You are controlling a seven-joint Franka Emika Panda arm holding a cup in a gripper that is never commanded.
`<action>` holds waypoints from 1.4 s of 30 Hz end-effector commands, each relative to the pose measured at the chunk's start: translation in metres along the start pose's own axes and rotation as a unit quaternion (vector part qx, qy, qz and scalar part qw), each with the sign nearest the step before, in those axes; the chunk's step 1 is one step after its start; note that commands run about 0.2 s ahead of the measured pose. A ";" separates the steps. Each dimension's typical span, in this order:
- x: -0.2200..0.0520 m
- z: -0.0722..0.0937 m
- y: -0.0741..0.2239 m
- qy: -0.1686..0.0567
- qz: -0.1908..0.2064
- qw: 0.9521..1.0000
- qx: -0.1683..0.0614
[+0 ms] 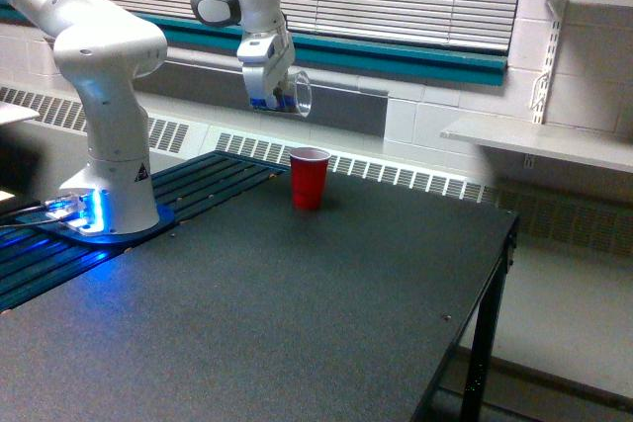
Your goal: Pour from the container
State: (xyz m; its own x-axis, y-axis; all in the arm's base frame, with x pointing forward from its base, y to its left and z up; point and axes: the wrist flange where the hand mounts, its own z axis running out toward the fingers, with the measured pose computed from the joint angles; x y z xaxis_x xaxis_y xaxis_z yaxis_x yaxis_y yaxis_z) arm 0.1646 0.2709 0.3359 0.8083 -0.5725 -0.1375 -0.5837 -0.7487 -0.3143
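My gripper (pixel 275 96) is shut on the container (pixel 296 94), a small clear plastic cup held high above the table. The cup lies tipped on its side with its mouth toward the exterior view's right. It looks see-through, and I cannot make out any contents. A red cup (pixel 310 177) stands upright on the dark table (pixel 297 313), below the container and slightly to the exterior view's right. Nothing is visibly falling between the two cups.
The arm's white base (pixel 111 180) stands at the table's left with a blue glow at its foot. A slatted dark panel (pixel 203 177) lies beside it. The table's right edge (pixel 495 274) drops off to the floor. A shelf (pixel 539 140) hangs on the right wall.
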 end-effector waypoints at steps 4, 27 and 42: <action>0.015 0.012 0.003 -0.004 0.003 1.000 -0.019; 0.015 0.033 0.001 -0.019 -0.006 0.998 -0.055; 0.014 0.052 -0.003 -0.013 0.004 0.996 -0.089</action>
State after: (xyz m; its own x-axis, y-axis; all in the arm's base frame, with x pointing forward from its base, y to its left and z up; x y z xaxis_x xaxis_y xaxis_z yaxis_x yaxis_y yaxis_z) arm 0.1766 0.2810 0.2886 0.8123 -0.5621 -0.1554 -0.5819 -0.7987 -0.1530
